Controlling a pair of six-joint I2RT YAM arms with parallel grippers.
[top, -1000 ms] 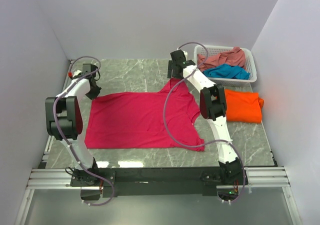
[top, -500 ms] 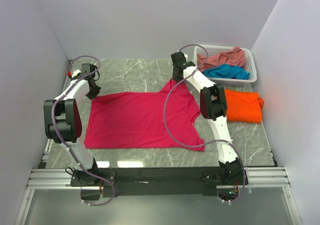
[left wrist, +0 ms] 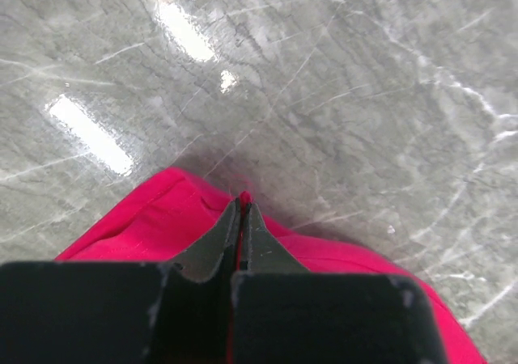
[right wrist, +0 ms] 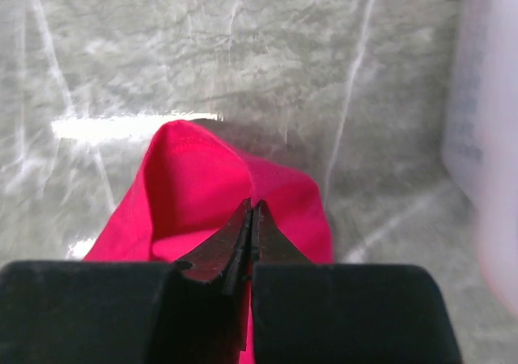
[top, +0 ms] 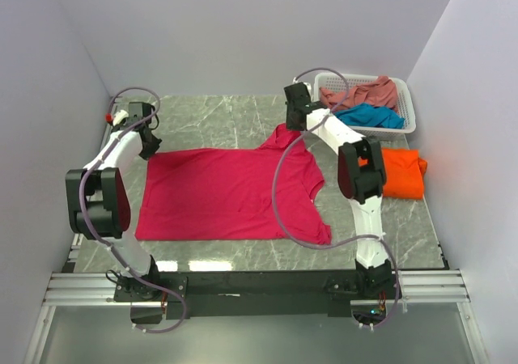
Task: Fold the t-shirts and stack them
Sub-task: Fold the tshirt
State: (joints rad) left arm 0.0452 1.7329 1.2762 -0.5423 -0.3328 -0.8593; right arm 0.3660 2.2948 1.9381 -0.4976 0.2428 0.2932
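The magenta shirt [top: 227, 194] lies spread flat mid-table. The left gripper [left wrist: 241, 206] is clamped on its 10 o'clock corner, and the right gripper [right wrist: 252, 210] is clamped on a raised peak of cloth at its 1 o'clock corner. A folded orange shirt [top: 402, 172] sits at 3 o'clock. The teal shirt [top: 372, 116] and salmon shirt [top: 364, 93] lie in the basket [top: 409, 109] at 1 o'clock.

The step looks like folding the far edge over. Both arms should probably rise together to equal height, keeping that edge taut between them, then carry it toward 6 o'clock. Letting go only once it lies flat should avoid a skewed crease on the right, where the cloth is bunched
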